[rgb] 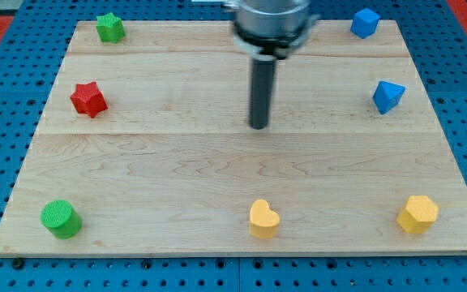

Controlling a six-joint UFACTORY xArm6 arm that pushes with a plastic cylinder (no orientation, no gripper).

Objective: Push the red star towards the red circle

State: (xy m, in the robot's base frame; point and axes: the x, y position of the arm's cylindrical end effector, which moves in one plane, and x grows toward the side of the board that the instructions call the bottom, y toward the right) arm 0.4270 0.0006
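Observation:
The red star (88, 99) lies near the board's left edge, in the upper half. The red circle block is hidden behind the arm at the view's top centre. My tip (259, 126) is moving just over the board near its middle, well to the right of the red star and apart from every block.
A green star (110, 27) sits at the top left, a green cylinder (60, 219) at the bottom left. A yellow heart (263, 218) and a yellow hexagon (417, 214) lie along the bottom. Two blue blocks, one at the top right (365, 22) and one lower (388, 96), sit on the right side.

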